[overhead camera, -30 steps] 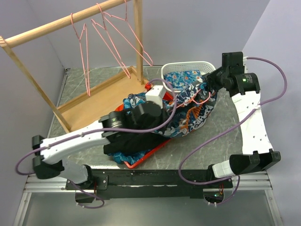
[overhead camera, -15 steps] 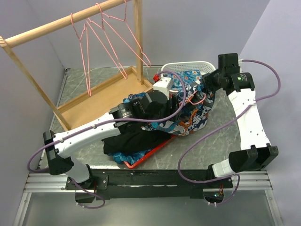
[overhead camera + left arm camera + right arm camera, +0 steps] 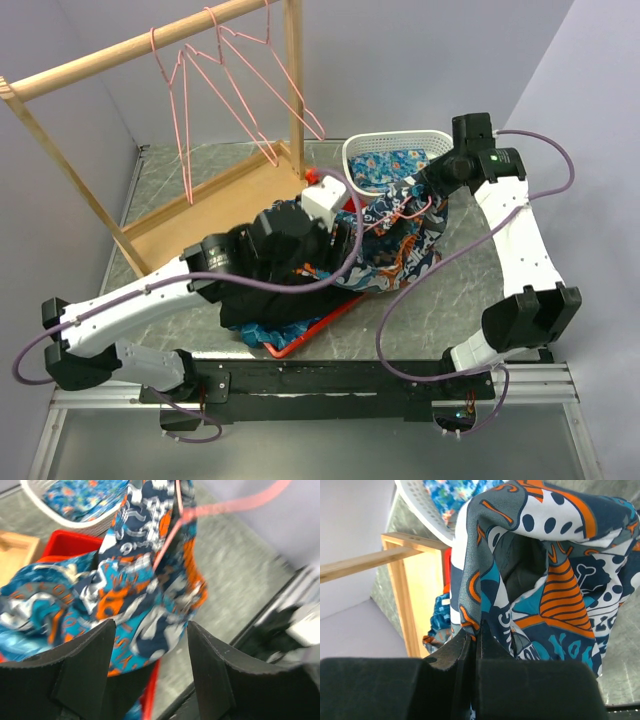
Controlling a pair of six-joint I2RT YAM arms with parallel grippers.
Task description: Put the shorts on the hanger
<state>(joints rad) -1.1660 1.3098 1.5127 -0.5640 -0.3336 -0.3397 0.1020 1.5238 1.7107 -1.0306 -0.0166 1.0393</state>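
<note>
**Shorts up on R pinch, L fingers open**

Near edge: red tray (image 3: 300,342) on the table (image 3: 450,300), w/ a black garment (image 3: 262,300) heaped in it. My L arm reaches over that heap. The left gripper (image 3: 150,630) stands well open w/ nothing between the fingers; patterned cloth lies just beyond the tips, and I see no contact.

Mid table: shorts (image 3: 400,250) drape from the tray's far side up toward the basket, top part lifted. The hanger (image 3: 167,535) shows as pink wire against the upper fabric; how much sits inside the cloth I can't tell.

The right gripper (image 3: 475,636) is fully closed, pinching a fold of the shorts. Whether the wire is in that pinch too, can't tell.

Beyond: white basket (image 3: 372,150) w/ blue floral cloth (image 3: 398,165).

Far L: wooden rack (image 3: 120,55), spare hangers (image 3: 238,108) on its bar
</note>
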